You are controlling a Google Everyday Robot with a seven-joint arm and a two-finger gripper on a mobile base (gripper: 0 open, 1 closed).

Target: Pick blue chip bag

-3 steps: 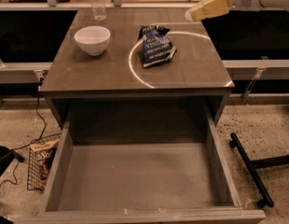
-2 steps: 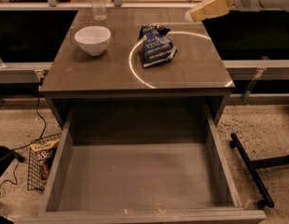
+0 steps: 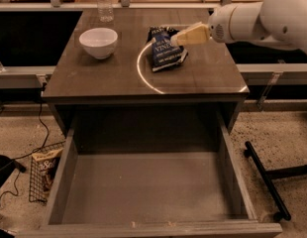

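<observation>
The blue chip bag [image 3: 166, 49], dark navy and crinkled with white lettering, lies on the grey table top [image 3: 109, 78], right of the middle. My gripper [image 3: 174, 40] reaches in from the right on a white arm. Its cream-coloured fingers [image 3: 193, 34] hang just over the bag's upper right corner. The bag lies flat and unheld.
A white bowl [image 3: 98, 42] stands on the table's left part. A clear water bottle [image 3: 104, 3] stands at the far edge. Below the top, a wide empty drawer [image 3: 143, 187] is pulled open. A wire basket with a brown snack bag [image 3: 44, 168] sits on the floor at left. A black bar [image 3: 266, 178] lies on the floor at right.
My gripper has moved left and down from the table's far right corner to just above the blue chip bag. The bag and bowl have not moved.
</observation>
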